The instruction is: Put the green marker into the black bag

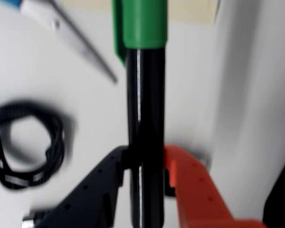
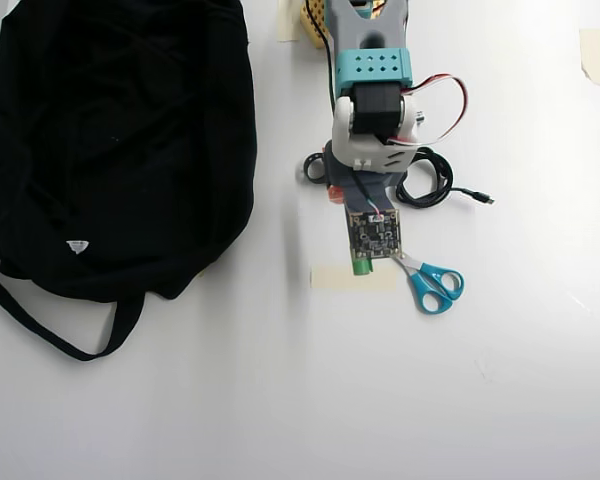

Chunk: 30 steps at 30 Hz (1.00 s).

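1. Wrist view: the gripper [image 1: 145, 166] is clamped on the marker [image 1: 145, 137]. A black finger presses the barrel from the left and an orange finger from the right, with no gap showing on either side. The grip sits low on the black barrel, so the green cap [image 1: 142, 23] stands clear above the fingers; I judge this leaves the long end free to lead into an opening.

2. Wrist view: the marker looks lifted off the table, since the things behind it are blurred and lie well below. A coiled cable [image 1: 26, 142] is to the left of the marker, and the scissors' blades [image 1: 80, 42] are up and left of it. Neither touches it.

3. Overhead view: the arm's wrist hides the gripper and most of the marker; only a small green end [image 2: 360, 267] peeks out below the camera board. The marker is therefore still well to the right of the bag [image 2: 110, 150], hanging over a strip of tape [image 2: 330, 279].

4. Overhead view: the scissors [image 2: 432, 283] lie just right of the marker and the cable [image 2: 425, 185] above them. The bag lies flat with its strap trailing; I cannot tell where its opening is. Pick-up looks done; the carry leftward to the bag remains.
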Tool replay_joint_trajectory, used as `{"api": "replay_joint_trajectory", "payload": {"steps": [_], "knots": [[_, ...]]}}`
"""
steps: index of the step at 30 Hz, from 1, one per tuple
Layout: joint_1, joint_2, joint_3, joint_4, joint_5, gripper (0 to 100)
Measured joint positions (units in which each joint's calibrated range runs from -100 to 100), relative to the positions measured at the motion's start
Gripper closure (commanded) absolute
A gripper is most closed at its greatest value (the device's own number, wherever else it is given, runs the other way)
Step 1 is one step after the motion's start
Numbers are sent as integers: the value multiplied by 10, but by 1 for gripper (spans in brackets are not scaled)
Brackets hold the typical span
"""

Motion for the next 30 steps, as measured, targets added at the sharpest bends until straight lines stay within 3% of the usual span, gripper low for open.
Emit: {"api": "replay_joint_trajectory", "payload": {"steps": [16, 30], "knots": [[5, -257, 304, -75, -5, 98], [148, -359, 377, -94, -21, 98]]}}
